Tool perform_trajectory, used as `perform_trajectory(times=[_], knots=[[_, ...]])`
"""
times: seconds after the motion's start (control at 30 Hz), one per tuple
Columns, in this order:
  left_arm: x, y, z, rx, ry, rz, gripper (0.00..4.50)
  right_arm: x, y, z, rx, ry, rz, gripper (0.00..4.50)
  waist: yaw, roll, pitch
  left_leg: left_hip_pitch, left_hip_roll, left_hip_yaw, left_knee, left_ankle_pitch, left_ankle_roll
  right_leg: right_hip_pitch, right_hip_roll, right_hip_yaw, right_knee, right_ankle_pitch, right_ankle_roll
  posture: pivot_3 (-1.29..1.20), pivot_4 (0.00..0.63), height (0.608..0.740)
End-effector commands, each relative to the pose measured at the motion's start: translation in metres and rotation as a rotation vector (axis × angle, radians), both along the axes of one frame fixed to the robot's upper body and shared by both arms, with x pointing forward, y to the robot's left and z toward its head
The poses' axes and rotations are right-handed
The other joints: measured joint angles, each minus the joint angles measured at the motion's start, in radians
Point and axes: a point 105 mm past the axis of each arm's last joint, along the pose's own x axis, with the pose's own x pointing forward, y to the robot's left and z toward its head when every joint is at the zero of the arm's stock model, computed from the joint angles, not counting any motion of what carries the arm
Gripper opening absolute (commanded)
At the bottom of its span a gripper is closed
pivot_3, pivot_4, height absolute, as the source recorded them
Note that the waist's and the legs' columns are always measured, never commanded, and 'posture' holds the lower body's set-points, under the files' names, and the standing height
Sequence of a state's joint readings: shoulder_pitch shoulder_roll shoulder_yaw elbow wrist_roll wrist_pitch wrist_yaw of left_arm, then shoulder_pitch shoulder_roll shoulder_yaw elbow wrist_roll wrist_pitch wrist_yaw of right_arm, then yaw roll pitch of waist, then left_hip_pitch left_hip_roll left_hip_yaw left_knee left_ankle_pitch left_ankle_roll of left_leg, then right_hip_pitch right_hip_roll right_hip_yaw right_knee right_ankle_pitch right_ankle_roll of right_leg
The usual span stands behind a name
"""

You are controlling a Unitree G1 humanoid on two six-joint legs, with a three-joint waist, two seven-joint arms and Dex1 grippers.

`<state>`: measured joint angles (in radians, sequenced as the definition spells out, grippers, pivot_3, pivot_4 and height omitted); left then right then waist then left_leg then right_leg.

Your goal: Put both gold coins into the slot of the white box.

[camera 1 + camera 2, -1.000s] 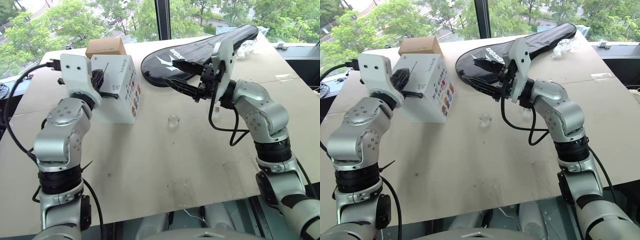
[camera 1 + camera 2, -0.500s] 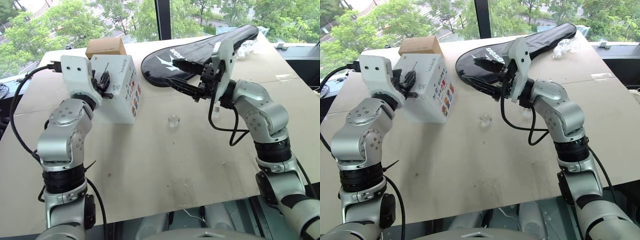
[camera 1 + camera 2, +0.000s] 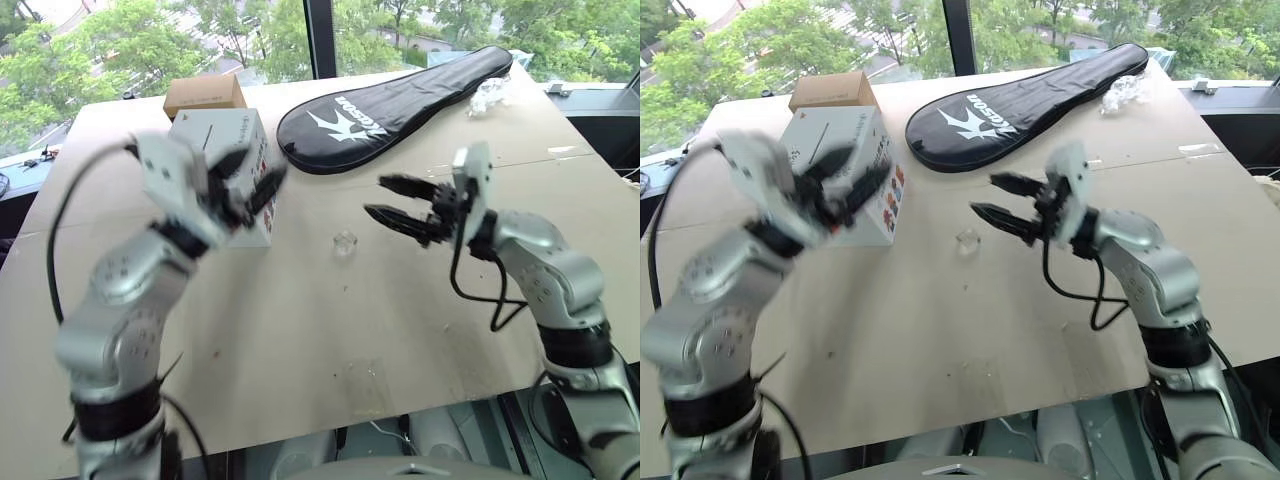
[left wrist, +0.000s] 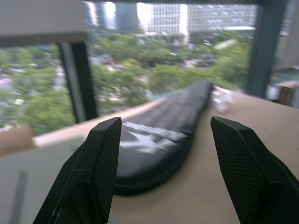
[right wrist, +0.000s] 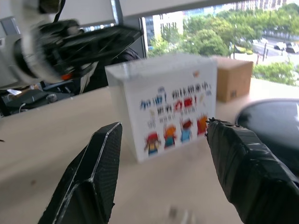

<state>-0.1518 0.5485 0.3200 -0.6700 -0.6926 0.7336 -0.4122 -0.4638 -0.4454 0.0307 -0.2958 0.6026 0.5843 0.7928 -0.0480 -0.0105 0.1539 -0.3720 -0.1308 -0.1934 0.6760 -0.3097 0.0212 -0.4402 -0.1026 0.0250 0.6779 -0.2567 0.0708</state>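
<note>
- Left gripper up off the table, fingers spread wide, nothing between them, blurred in front of the white box.
- Right gripper level over the table, jaws wide apart, empty, pointing toward the white box.
- White box upright on the table, near the far left; side with colourful pictures and handwritten characters facing the right gripper, clear in the right wrist view.
- Thin dark slot on the top white face of the box.
- Small clear casing lying on the bare table between the two grippers, well to the right of the box's lower corner, touching neither gripper; too small to tell a gold coin inside.
- Second gold coin: cannot tell where.
- Brown cardboard box just behind the white box.
- Long black racket cover flat across the far side of the table.
- Crumpled clear plastic wrap near the cover's narrow end.
- Another flat clear piece close to the near table edge.
</note>
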Motion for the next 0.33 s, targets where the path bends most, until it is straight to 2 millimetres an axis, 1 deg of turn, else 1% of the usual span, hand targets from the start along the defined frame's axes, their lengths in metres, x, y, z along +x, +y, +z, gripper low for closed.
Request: perform_trajectory(times=[0.03, 0.1, 0.17, 0.2, 0.27, 0.33], knots=[[-0.036, 0.001, -0.036, 0.075, 0.123, -0.040, 3.03, -0.018, -0.023, -0.016, -0.024, 0.022, 0.001, 3.11, 0.004, 0.000, 0.000, 0.000, 0.000, 0.000, -0.002, 0.000, 0.000, -0.001, 0.000, 0.000, 0.000, 0.000, 0.000, 0.00, 0.150, 0.740], [-0.050, 0.008, -0.065, 0.093, 0.208, -0.017, 3.03, -0.021, -0.042, -0.045, -0.079, 0.081, -0.054, 3.11, 0.015, 0.000, 0.000, 0.005, 0.000, 0.000, -0.006, 0.000, 0.000, 0.001, 0.000, 0.001, 0.000, 0.000, 0.000, 0.00, 0.150, 0.740], [-0.060, 0.016, -0.091, 0.108, 0.275, 0.020, 3.03, -0.026, -0.056, -0.072, -0.154, 0.085, -0.080, 3.11, 0.031, 0.000, 0.000, 0.008, 0.000, 0.001, -0.006, 0.000, 0.000, 0.004, 0.000, 0.001, 0.000, 0.000, 0.000, 0.00, 0.150, 0.740], [-0.064, 0.020, -0.103, 0.132, 0.294, 0.032, 3.03, -0.027, -0.061, -0.081, -0.171, 0.090, -0.092, 3.11, 0.039, 0.000, 0.000, 0.010, 0.000, 0.001, -0.006, 0.000, 0.000, 0.005, 0.001, 0.001, 0.000, 0.001, -0.002, 0.00, 0.150, 0.740], [-0.071, 0.024, -0.119, 0.145, 0.317, 0.044, 3.03, -0.027, -0.067, -0.088, -0.172, 0.081, -0.110, 3.11, 0.049, 0.001, 0.001, 0.014, 0.001, 0.002, -0.006, 0.000, 0.000, 0.011, 0.001, 0.001, -0.001, 0.001, -0.002, 0.00, 0.150, 0.740], [-0.075, 0.026, -0.126, 0.135, 0.322, 0.050, 3.03, -0.026, -0.070, -0.092, -0.177, 0.068, -0.113, 3.11, 0.051, 0.001, 0.001, 0.017, 0.002, 0.005, -0.006, 0.000, 0.001, 0.013, 0.001, 0.001, -0.002, 0.002, -0.001, 0.00, 0.150, 0.740]])
